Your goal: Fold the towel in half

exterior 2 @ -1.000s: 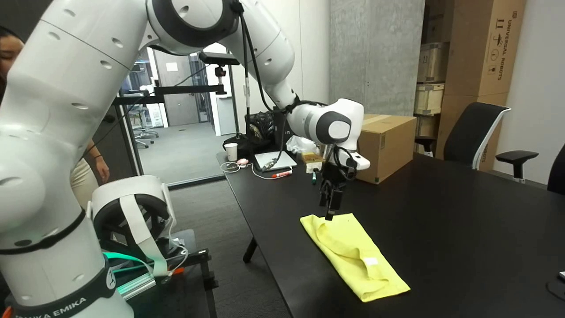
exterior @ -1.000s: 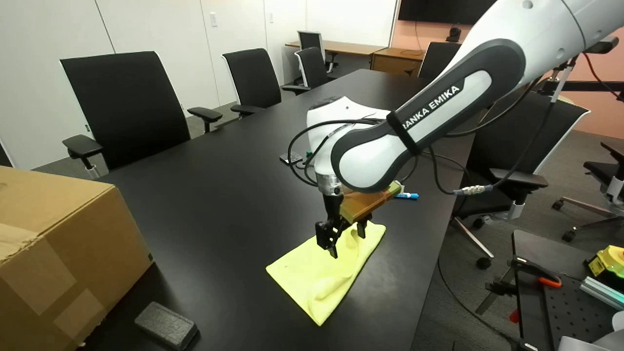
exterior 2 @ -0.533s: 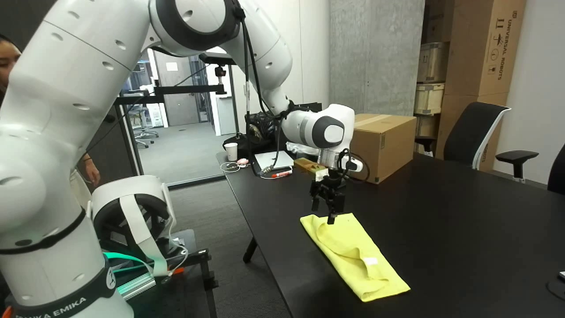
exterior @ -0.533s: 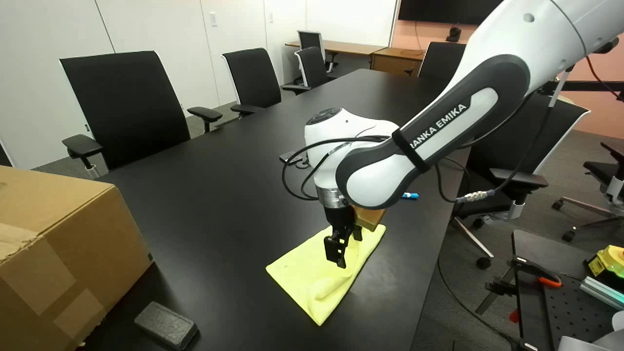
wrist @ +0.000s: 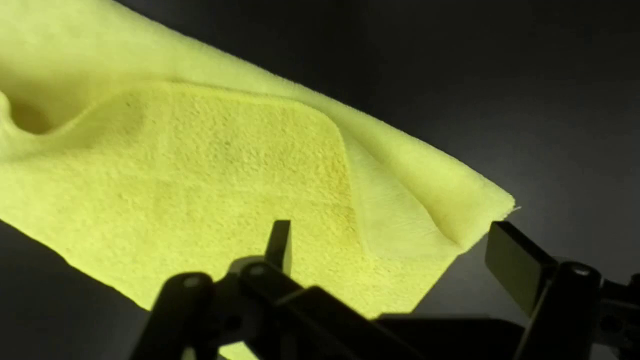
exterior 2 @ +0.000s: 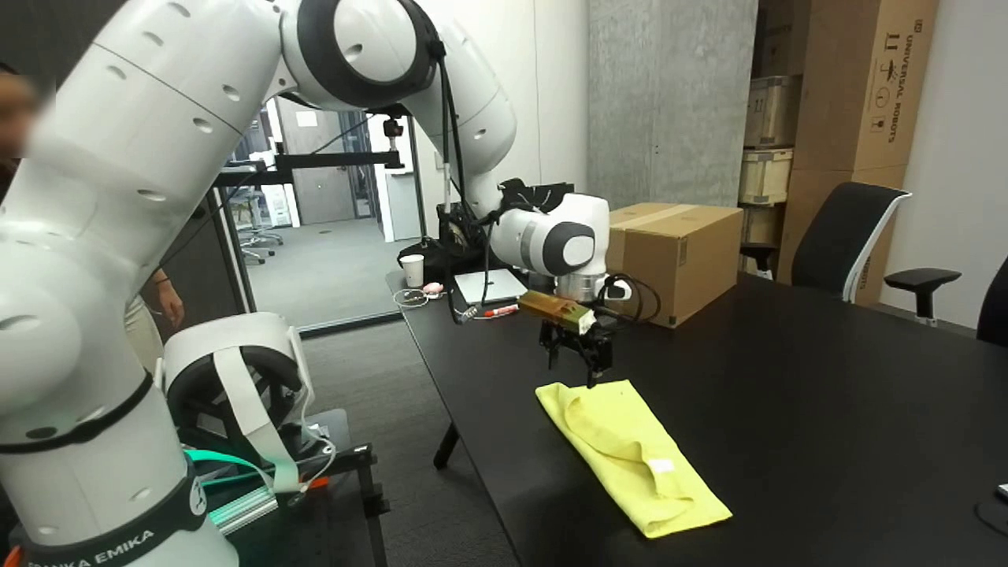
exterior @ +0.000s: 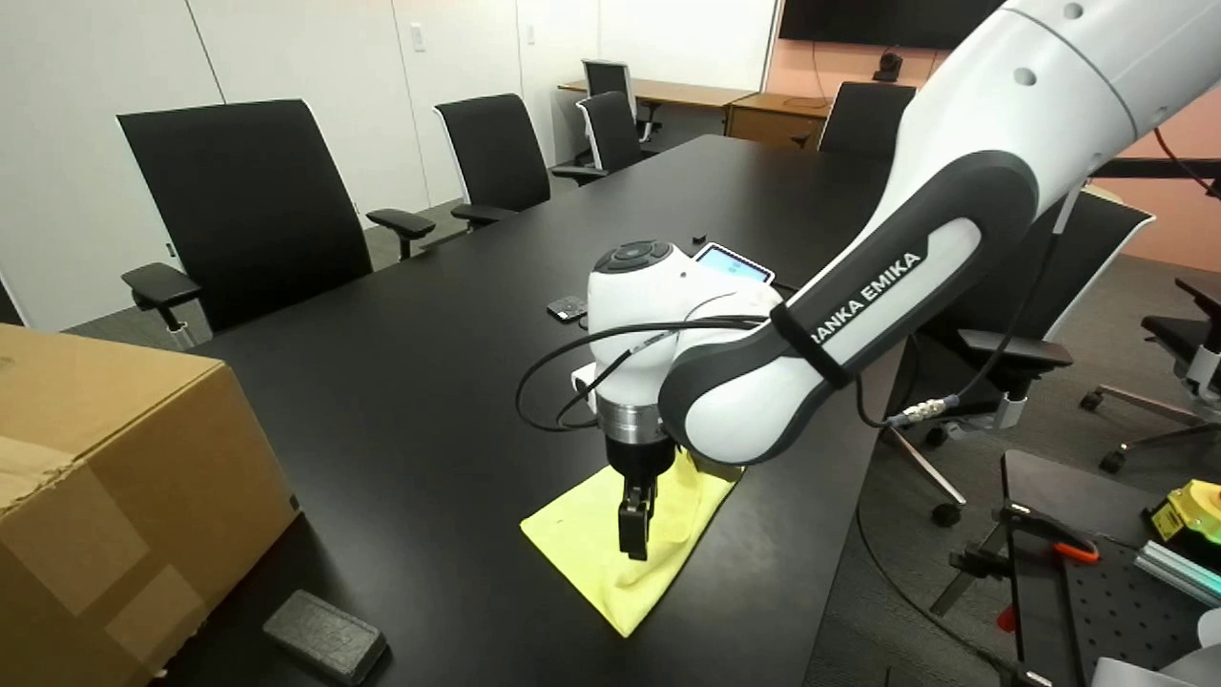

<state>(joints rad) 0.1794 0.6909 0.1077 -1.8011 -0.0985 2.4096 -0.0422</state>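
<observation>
wrist (exterior: 627,382) turned since a second ago | pointing down over end of towel (exterior 2: 634,457) | fingers (wrist: 520,267) spread apart

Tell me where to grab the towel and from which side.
I'd pinch the ripple in the top layer of the towel, straight down from above, claw open: in the wrist view, the dark hollow beside it suggests raised cloth, likely easier to catch than the flatter stretches.

Towel (exterior 2: 634,453) on the counter (exterior 2: 827,409) near its edge, jaws above one end, in an exterior view box (exterior: 143,515) at left, block (exterior: 324,634) just right of it, chairs (exterior: 248,210) along both sides, in an exterior view cup (exterior 2: 413,270) at the counter's far left corner
</observation>
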